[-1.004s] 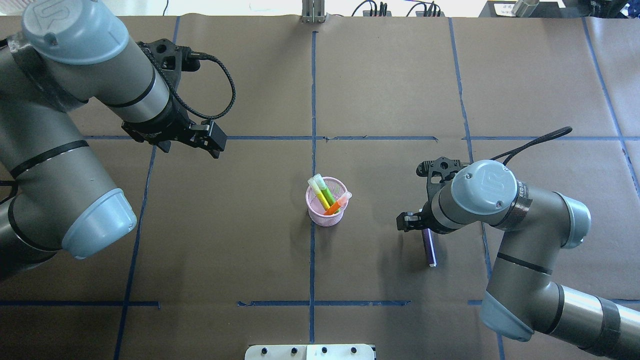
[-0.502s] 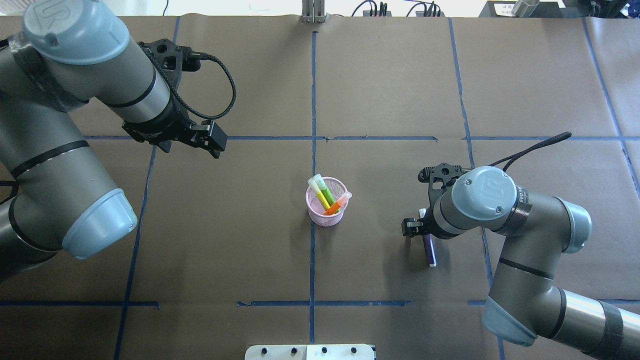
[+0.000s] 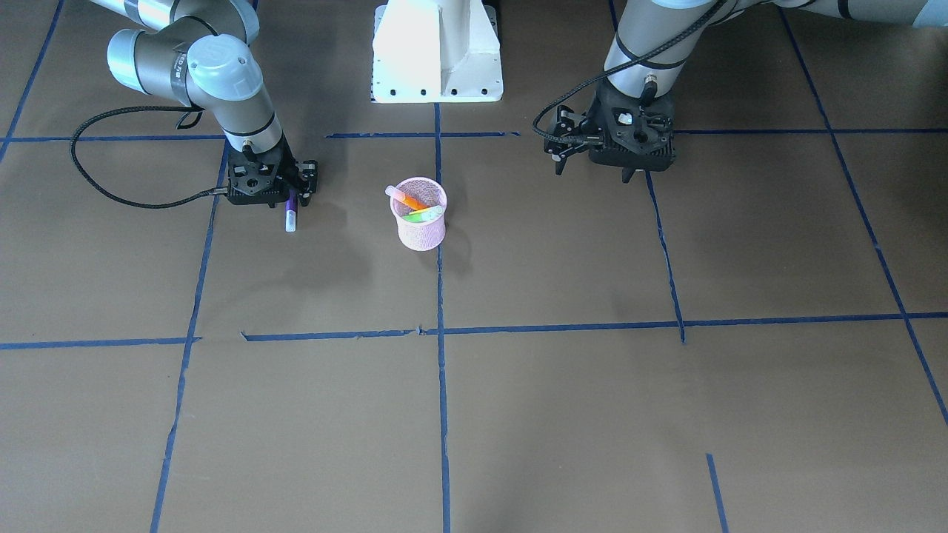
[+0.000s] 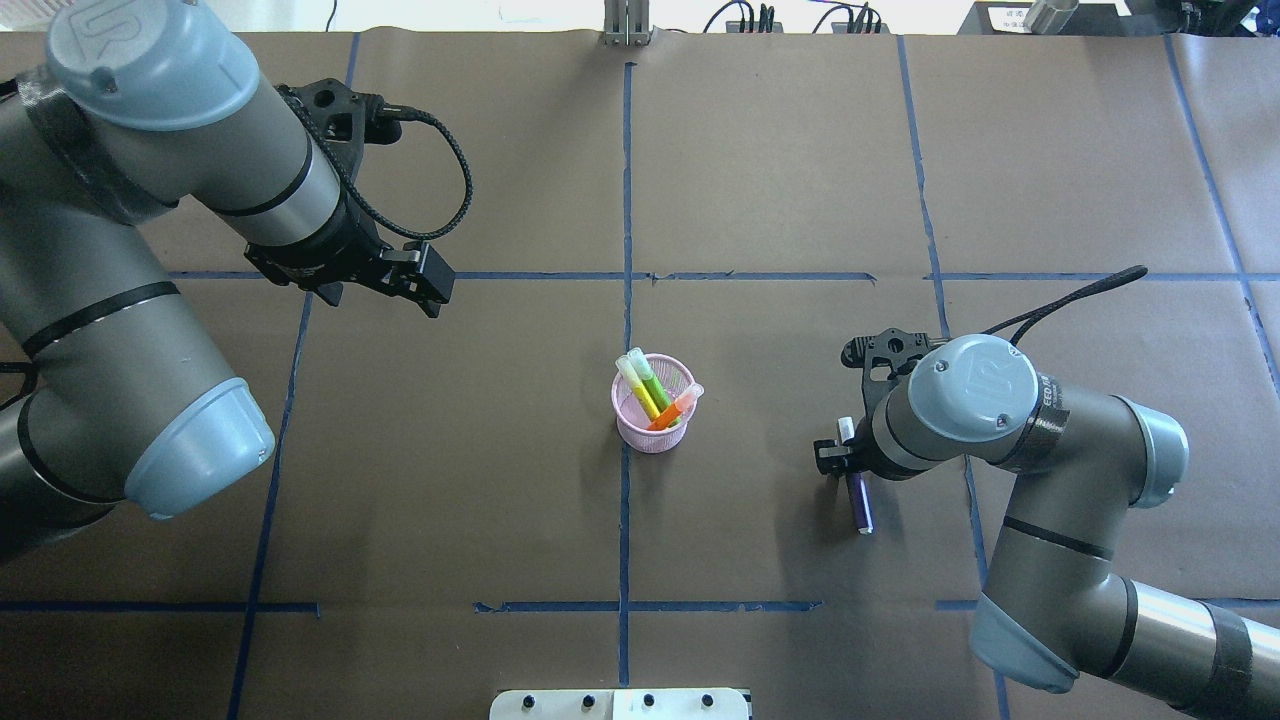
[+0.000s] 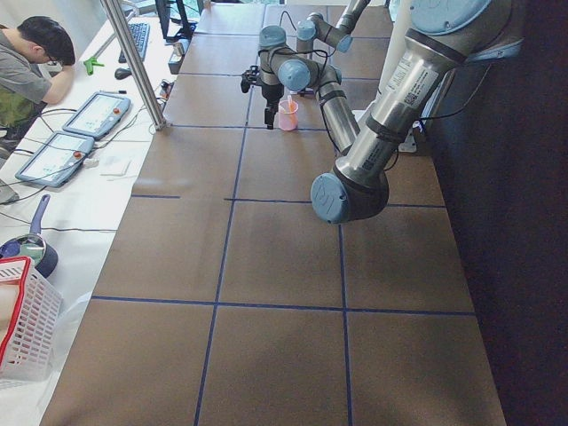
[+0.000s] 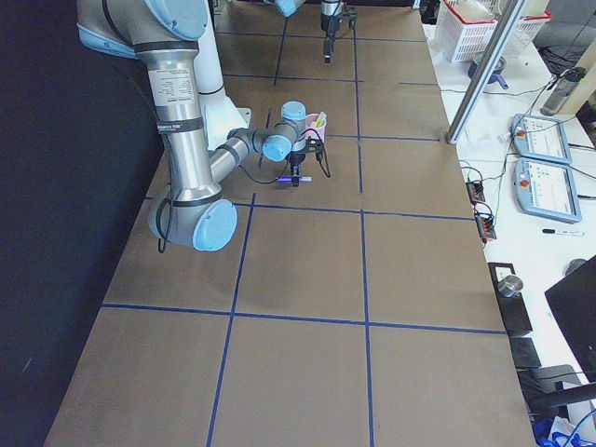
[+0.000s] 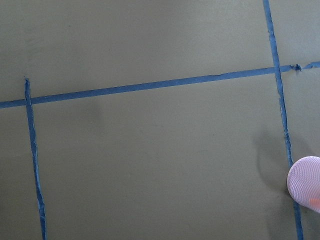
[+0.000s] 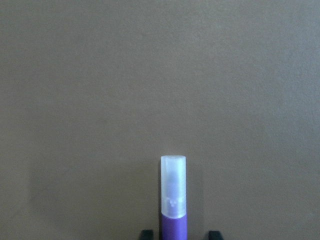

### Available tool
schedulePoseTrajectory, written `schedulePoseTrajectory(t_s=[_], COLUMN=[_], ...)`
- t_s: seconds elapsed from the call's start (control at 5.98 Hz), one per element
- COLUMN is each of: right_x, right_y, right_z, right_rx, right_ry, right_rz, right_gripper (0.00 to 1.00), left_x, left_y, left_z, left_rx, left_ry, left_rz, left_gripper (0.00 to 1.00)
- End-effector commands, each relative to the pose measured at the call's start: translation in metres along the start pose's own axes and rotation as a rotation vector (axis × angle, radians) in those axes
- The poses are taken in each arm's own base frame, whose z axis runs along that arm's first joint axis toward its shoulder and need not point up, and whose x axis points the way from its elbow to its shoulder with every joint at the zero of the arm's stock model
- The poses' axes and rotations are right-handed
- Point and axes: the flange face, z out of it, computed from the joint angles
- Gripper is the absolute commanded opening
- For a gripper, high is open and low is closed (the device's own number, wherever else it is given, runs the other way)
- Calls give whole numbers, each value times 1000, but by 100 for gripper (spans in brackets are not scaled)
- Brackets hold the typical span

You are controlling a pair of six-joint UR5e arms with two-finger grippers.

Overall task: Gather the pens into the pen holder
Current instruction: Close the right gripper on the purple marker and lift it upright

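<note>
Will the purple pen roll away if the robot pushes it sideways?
Probably a bit: the purple pen looks round and smooth, lying flat on the table. It seems stiff and light, being thin plastic, so it likely lifts without bending.

Blue tape grid (image 4: 627,200), seated operator (image 5: 27,75), perhaps teach pendants (image 5: 93,114)

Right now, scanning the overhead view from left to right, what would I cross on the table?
left gripper → pen holder → purple pen
</note>
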Motion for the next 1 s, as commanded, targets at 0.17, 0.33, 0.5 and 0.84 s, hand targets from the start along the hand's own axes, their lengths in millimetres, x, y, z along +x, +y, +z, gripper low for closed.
schedulePoseTrajectory(t_s=[0.17,0.33,0.5,0.84], right_x=[-2,-5,-9,-24], right_y=[1,-1,-5,-15], right_z=[-3,-8,-35,-116], right_rx=[-1,8,57,265], right_ry=[-7,-17,-52,-138], right_rz=[-1,-1,4,2], right_gripper=[0,0,0,0], left_x=[0,-1,-1,-2], left_y=[0,0,0,-2], left_z=[0,0,2,8], left_rx=[0,0,-4,-12], left_ry=[0,-1,-2,-10], left_rz=[0,-1,-2,-5], left_gripper=[100,100,100,100])
